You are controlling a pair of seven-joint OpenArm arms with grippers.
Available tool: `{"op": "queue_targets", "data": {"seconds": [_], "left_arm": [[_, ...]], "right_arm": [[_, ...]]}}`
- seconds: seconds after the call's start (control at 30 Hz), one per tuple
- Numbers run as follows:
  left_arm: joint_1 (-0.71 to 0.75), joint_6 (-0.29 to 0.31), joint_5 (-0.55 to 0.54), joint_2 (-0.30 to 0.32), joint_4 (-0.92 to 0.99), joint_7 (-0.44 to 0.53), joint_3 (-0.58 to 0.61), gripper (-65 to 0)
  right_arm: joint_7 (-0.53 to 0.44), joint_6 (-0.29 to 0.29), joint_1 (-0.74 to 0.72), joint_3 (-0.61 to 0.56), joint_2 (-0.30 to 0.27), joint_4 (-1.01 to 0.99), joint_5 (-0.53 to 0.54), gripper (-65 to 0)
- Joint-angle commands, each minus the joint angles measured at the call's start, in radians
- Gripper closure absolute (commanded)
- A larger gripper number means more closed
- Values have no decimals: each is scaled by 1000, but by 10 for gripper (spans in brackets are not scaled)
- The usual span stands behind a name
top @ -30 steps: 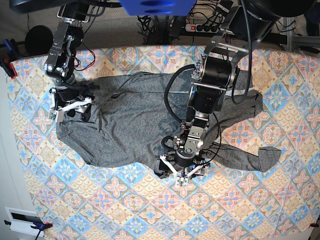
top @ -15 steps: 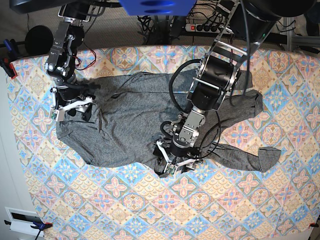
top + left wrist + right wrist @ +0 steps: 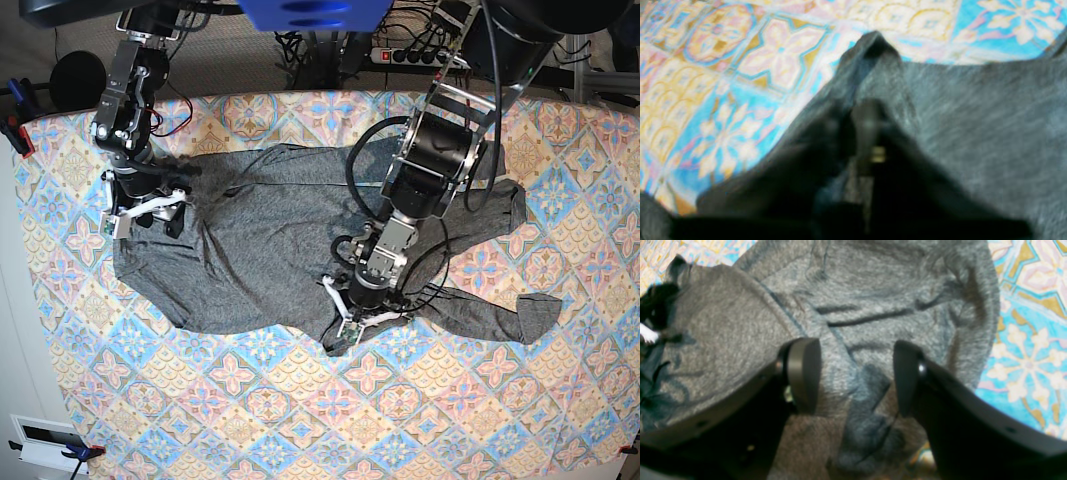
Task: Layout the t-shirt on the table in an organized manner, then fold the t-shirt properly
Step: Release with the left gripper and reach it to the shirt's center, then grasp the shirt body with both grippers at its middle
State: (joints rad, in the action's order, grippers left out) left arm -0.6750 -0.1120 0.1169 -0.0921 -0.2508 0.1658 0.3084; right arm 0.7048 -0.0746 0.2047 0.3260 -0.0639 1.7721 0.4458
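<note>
The dark-grey t-shirt [image 3: 260,250] lies spread across the patterned table [image 3: 400,420], one long sleeve [image 3: 530,315] trailing to the right. My left gripper [image 3: 350,322] is at the shirt's near edge, shut on a pinched fold of the fabric. The blurred left wrist view shows the left gripper [image 3: 870,113] closed, with the cloth rising to a peak [image 3: 873,43] beyond it. My right gripper [image 3: 145,210] stands open over the shirt's left end. In the right wrist view its fingers [image 3: 803,373] straddle wrinkled t-shirt fabric [image 3: 873,306], and the right gripper [image 3: 853,373] holds nothing.
Behind the table's far edge lie a power strip [image 3: 405,55] and cables. A red clamp [image 3: 20,135] grips the cloth at the left edge. A white object [image 3: 45,440] sits off the table's near left corner.
My left gripper slid a little up and left along the shirt's near edge and closed on the fabric. The right arm has barely moved.
</note>
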Motion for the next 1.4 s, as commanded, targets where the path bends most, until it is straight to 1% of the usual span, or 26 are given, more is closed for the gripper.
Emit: {"op": "queue_targets", "data": {"seconds": [0.0, 0.1, 0.13, 0.3, 0.4, 0.5, 0.57, 0.63, 0.7, 0.8, 1.03, 1.07, 1.17, 1.23, 1.3, 1.37], "left_arm": [[-25, -16, 0, 15, -5, -21, -2, 0], [-7, -16, -18, 21, -6, -16, -2, -12], [-1, -16, -30, 27, -15, -16, -2, 0], [73, -16, -125, 90, -138, -24, -2, 0], [111, -16, -162, 116, -178, -24, -2, 0], [131, -16, -176, 136, -181, -24, -2, 0], [139, -16, -176, 145, -181, -24, -2, 0], [145, -16, -176, 145, -181, -24, -2, 0], [148, -16, -176, 145, -180, -24, -2, 0], [168, -16, -176, 147, -183, -24, -1, 0], [188, -16, -176, 148, -181, -24, -1, 0], [189, -16, -176, 151, -181, -24, -1, 0], [191, -16, -176, 170, -181, -24, -1, 0], [192, -16, -176, 170, -181, -24, -1, 0], [192, -16, -176, 174, -181, -24, -1, 0], [192, -16, -176, 177, -178, -24, -1, 0]], "right_arm": [[-21, -8, -4, 3, -6, 21, 8, -338], [-21, -8, -4, 3, -9, 39, 8, -338], [-21, -8, -3, 3, -9, 59, 8, -337], [-14, -8, 31, 3, -7, 183, 6, -336], [-14, -8, 35, -8, -6, 206, 8, -336], [-15, -8, 28, -77, -6, 196, 8, -336], [-17, -8, 23, -146, -6, 163, 5, -336], [-14, -8, -60, -196, -9, 131, 3, -336], [-14, -8, -175, -229, -9, 65, 3, -337], [-15, -8, -337, -238, -9, -77, 8, -337], [-14, -8, -492, -241, -12, -378, 5, -326], [-14, -8, -518, -242, -12, -429, 3, -310], [-24, -8, -569, -242, -14, -585, 0, -230], [-58, -8, -584, -242, -17, -667, 0, -186], [-103, -8, -595, -244, -44, -720, 0, -164], [-119, -8, -595, -259, -61, -759, 0, -163]]}}
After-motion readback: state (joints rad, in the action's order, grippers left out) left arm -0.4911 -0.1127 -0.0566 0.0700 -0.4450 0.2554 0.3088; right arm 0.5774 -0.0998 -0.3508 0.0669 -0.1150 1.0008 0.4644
